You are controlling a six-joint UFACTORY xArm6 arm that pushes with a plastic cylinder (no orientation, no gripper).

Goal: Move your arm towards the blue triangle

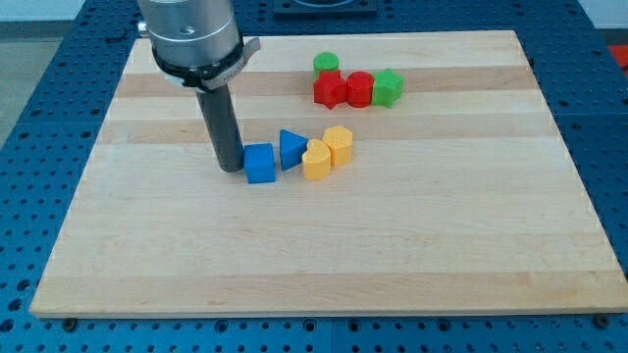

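Note:
The blue triangle (291, 148) lies near the middle of the wooden board (324, 245). A blue cube (260, 163) sits just to its left and slightly lower. My tip (231, 168) rests on the board right against the cube's left side, so the cube lies between my tip and the triangle. A yellow heart-shaped block (316, 160) sits just right of the triangle.
A yellow rounded block (339, 145) stands right of the yellow heart. Toward the view's top sit a green cylinder (326, 66), a red star-like block (329, 90), a red cylinder-like block (360, 89) and a green star-like block (388, 87).

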